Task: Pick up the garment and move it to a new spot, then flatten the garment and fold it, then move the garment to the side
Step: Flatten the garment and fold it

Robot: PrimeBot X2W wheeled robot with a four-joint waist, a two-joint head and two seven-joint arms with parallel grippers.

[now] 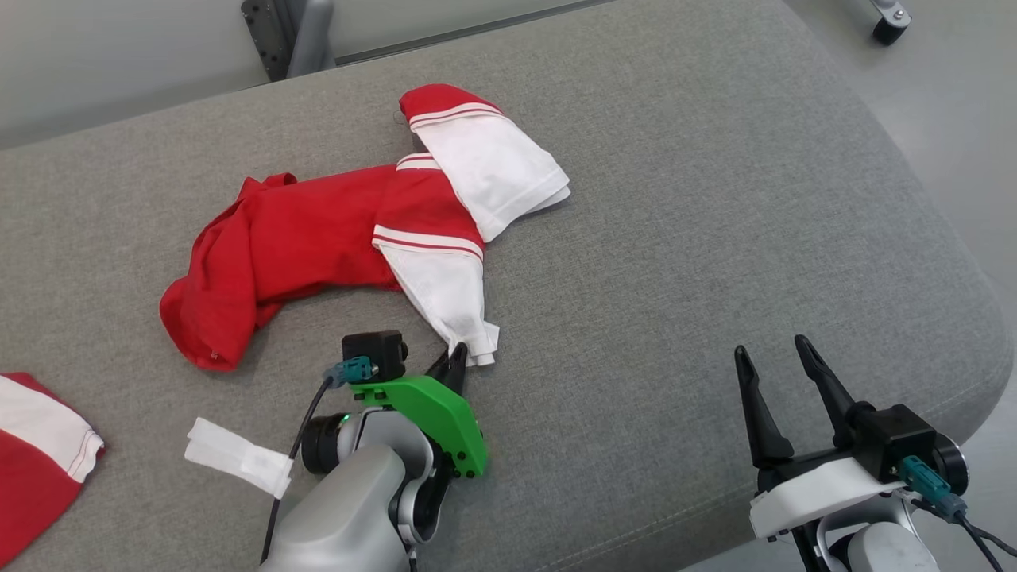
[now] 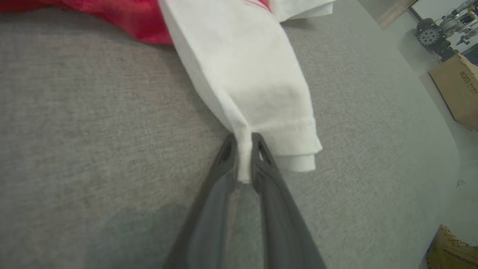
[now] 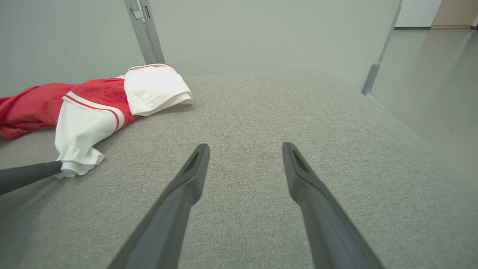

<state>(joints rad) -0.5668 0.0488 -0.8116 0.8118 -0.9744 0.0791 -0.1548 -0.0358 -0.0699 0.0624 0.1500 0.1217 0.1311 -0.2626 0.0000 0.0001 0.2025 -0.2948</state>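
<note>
The grey surface (image 1: 675, 238) carries the crumpled garment (image 1: 318, 238), long axis 9 to 2 o'clock. The left hand (image 1: 457, 359) pinches its white sleeve cuff (image 2: 291, 149); the bulk lies at 11 o'clock. The right hand (image 1: 769, 349), open, stands well apart at 3 o'clock.

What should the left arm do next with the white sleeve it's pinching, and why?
Probably a short, slow lift. The left tool is shut on a fold at the cuff of the white sleeve, while the garment lies crumpled on the grey cushion. A small raise would test the grip before carrying it. The right tool stands open, apart from the cloth.
</note>
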